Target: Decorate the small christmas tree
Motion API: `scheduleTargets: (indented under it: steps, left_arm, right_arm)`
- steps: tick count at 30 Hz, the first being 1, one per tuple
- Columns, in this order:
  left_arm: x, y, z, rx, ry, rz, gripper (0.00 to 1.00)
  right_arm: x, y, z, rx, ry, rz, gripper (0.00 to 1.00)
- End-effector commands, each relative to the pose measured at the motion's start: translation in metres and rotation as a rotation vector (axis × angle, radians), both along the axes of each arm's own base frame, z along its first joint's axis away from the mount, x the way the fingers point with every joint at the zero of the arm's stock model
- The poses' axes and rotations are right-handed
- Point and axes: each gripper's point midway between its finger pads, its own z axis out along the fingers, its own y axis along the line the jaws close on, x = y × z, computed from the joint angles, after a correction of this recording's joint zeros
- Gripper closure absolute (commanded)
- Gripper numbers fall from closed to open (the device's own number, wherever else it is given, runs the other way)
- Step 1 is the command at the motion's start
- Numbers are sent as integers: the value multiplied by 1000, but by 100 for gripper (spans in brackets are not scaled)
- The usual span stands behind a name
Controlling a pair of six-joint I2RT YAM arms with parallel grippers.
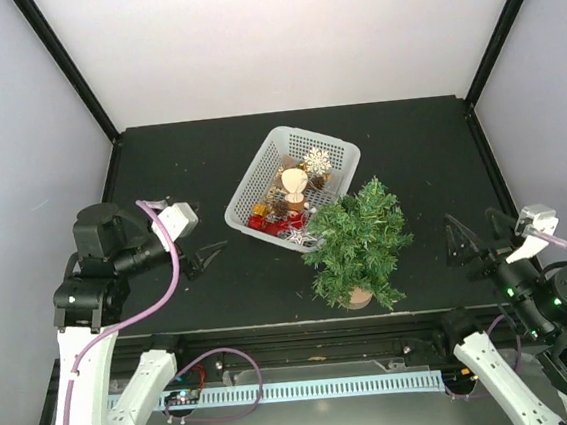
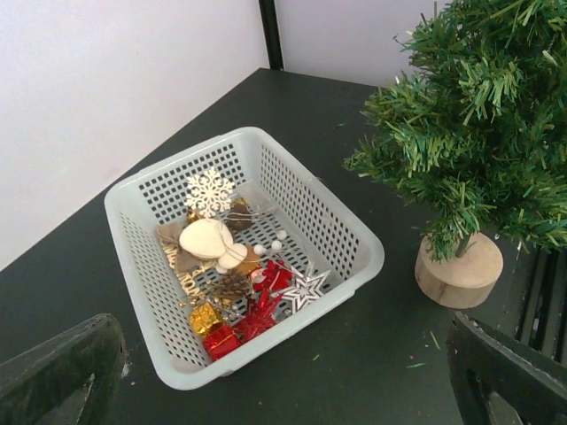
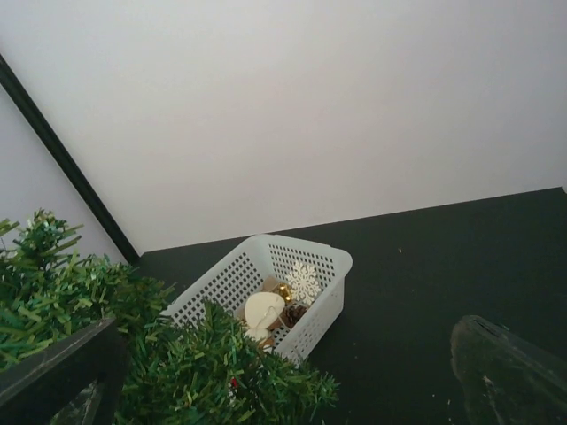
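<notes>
The small christmas tree stands upright on its round tan wooden base near the table's front edge, right of centre. It also shows in the left wrist view and the right wrist view. No ornament shows on it. The white basket behind it holds ornaments: a white snowflake, a silver star, red and gold gift boxes, a pinecone and wooden pieces. My left gripper is open and empty, left of the basket. My right gripper is open and empty, right of the tree.
Black frame posts stand at the back corners. White walls enclose the black table. A metal rail with cables runs along the front edge below the tree.
</notes>
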Motion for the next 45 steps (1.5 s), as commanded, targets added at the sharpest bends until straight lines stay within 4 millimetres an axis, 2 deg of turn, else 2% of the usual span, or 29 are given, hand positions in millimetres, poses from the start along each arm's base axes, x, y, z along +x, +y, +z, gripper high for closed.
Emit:
scheduleTargets:
  steps: [1,3,5,9,11,13,17,20,22,25,29,34,37,38,41,45]
  left_arm:
    - [-7,-3,-6,-20,39,-26,1]
    - [-4,-3,-5,-28,38,-16,1]
    - [0,-2,-5,-39,35,-3,1]
    - [7,-1,-8,-40,38,17,1]
    - [16,4,-11,-28,34,59,1]
    - [36,14,-15,-2,36,150,1]
    - [91,42,-48,106,144,349,1]
    - [118,49,-73,161,222,386,2]
    - [138,50,-87,174,247,400,3]
    - [169,47,-101,173,254,396,3]
    - [212,37,-135,197,368,349,4]
    - [243,13,-152,159,494,223,7]
    - [262,2,-162,162,534,187,8]
    - [270,-1,-158,161,533,177,8]
    - [285,-10,-171,177,580,157,9]
    - [299,-19,-194,220,614,145,9]
  right_arm:
    - [-13,3,-3,-36,-16,51,0]
    - [-19,0,1,-27,-49,46,0]
    - [-17,-7,-2,-14,-33,1,0]
    - [-5,-3,-21,-38,83,-6,0]
    - [0,-5,-29,-34,137,-28,0]
    - [4,-12,-36,-12,182,-81,0]
    - [15,-31,-59,32,295,-236,0]
    - [29,-13,-74,46,353,-179,0]
    - [36,-11,-81,89,375,-193,0]
    - [45,-18,-90,103,378,-262,3]
    - [54,-17,-85,128,356,-279,7]
    - [64,5,-77,99,328,-161,0]
    - [69,3,-89,82,358,-185,0]
    - [70,4,-95,76,384,-191,0]
    - [77,9,-111,64,460,-188,0]
    - [83,11,-113,73,453,-193,0]
